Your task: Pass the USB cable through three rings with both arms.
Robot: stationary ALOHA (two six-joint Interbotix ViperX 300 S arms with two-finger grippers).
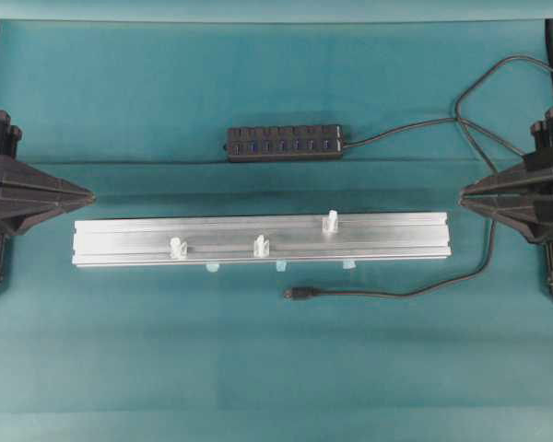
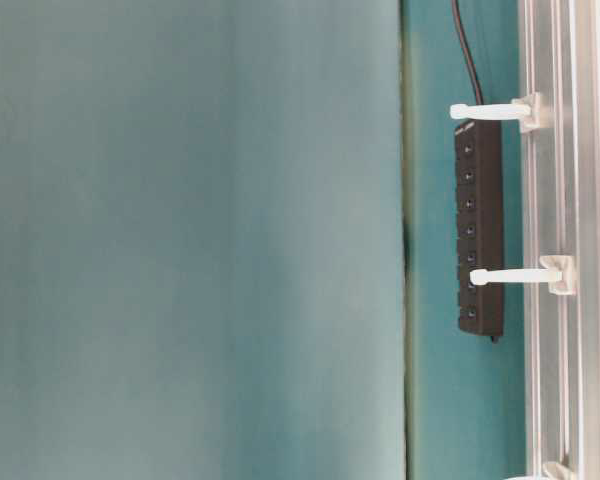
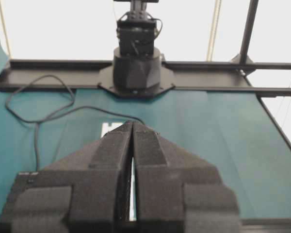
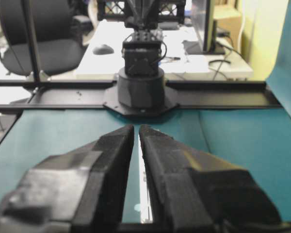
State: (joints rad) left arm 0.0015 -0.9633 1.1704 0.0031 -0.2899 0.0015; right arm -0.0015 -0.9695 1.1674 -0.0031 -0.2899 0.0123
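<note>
The USB cable's plug (image 1: 300, 293) lies on the teal cloth just in front of the aluminium rail (image 1: 396, 235). Its thin black cord (image 1: 424, 293) curves right and up past the right arm. Three rings stand upright on the rail: left (image 1: 178, 248), middle (image 1: 261, 245), right (image 1: 331, 221). Two of them also show in the table-level view (image 2: 490, 111) (image 2: 510, 275). My left gripper (image 1: 92, 194) (image 3: 132, 124) hovers off the rail's left end, shut and empty. My right gripper (image 1: 462, 194) (image 4: 137, 127) hovers off the right end, slightly open and empty.
A black USB hub (image 1: 284, 143) (image 2: 479, 230) with blue ports lies behind the rail, its lead running right. Small pale blue tape tabs (image 1: 281, 266) stick out along the rail's front edge. Cable loops (image 3: 39, 116) lie near the right arm's base.
</note>
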